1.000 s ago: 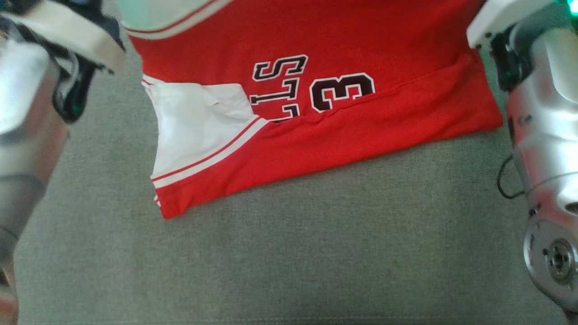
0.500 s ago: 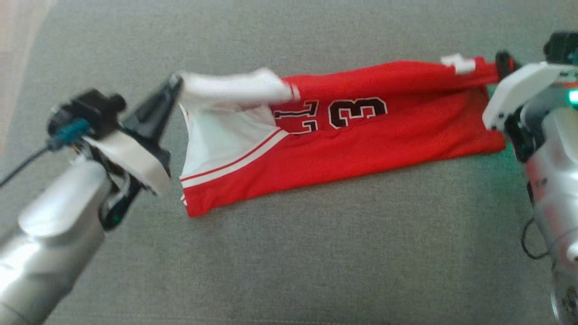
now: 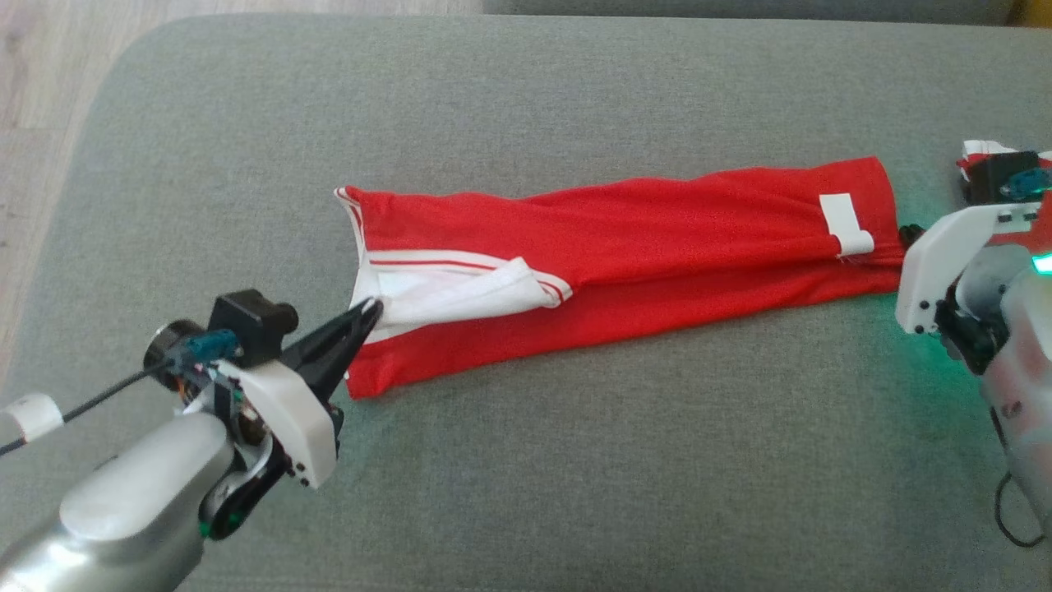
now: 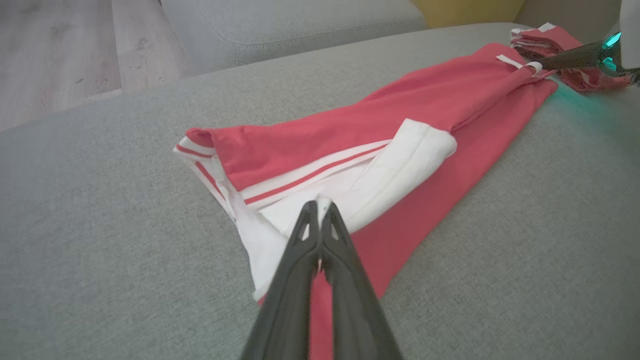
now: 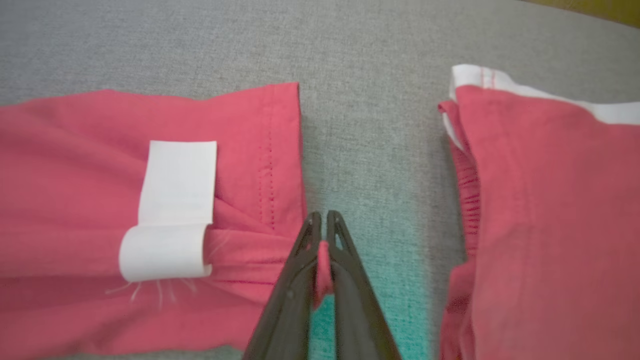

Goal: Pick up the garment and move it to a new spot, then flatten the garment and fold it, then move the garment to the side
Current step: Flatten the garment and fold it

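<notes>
The garment [image 3: 657,238] is a red jersey with white, red-striped trim, lying on the grey cushion [image 3: 575,460] as a long strip folded lengthwise. My left gripper [image 3: 371,310] is shut on the white trim at its left end; in the left wrist view the fingertips [image 4: 320,209] pinch that white cloth just above the cushion. At the strip's right end my right gripper [image 3: 906,238] is shut on the red hem, and a bit of red cloth shows between its fingers [image 5: 323,222]. A white label [image 5: 175,200] lies on top beside that hem.
A second red piece with a white edge [image 5: 540,200] lies just right of the garment, a narrow strip of cushion between them. Wooden floor [image 3: 33,123] lies beyond the cushion's left edge. Another grey cushion [image 4: 300,20] stands behind.
The head camera has pulled back. Both grippers have carried the garment's lifted far edge toward me and down, folding it over so the lettering and number are now covered.
</notes>
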You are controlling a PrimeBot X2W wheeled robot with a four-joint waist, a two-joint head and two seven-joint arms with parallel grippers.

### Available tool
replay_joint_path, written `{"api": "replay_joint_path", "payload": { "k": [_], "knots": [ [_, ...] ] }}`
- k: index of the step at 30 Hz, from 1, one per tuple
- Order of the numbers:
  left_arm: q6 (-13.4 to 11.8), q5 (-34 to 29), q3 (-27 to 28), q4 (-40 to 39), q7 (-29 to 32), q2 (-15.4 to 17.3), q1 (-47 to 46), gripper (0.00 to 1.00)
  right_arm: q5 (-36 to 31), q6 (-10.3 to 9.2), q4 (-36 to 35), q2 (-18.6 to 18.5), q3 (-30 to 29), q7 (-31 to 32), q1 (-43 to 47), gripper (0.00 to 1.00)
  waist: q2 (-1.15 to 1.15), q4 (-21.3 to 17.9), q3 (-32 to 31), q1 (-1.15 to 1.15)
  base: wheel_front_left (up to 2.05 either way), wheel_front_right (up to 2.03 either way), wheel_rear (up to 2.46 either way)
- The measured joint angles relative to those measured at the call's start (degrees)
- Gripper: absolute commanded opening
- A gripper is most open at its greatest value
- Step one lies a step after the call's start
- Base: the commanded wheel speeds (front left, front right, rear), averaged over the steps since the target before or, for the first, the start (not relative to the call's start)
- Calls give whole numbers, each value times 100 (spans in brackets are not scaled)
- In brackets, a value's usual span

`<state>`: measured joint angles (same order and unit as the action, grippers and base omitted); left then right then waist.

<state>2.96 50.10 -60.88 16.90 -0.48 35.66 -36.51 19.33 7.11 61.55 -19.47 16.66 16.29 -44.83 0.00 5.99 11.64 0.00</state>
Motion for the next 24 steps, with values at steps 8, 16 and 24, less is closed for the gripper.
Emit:
{"api": "replay_joint_path", "payload": {
  "k": [8,16,24],
  "knots": [
    [-101,-1,-60,91,92,16,119,0,493,0,-470,-116,374,247,111,0,0,-115,18,1,0,0,0],
    [-218,38,-80,290,30,-57,180,80,906,0,-808,-152,512,205,353,100,0,-164,-61,1,0,0,0],
    [-972,475,1053,238,-1300,-597,252,100,1421,0,-1621,-47,3,-1511,430,100,0,-210,-346,0,0,0,0]
  ]
}}
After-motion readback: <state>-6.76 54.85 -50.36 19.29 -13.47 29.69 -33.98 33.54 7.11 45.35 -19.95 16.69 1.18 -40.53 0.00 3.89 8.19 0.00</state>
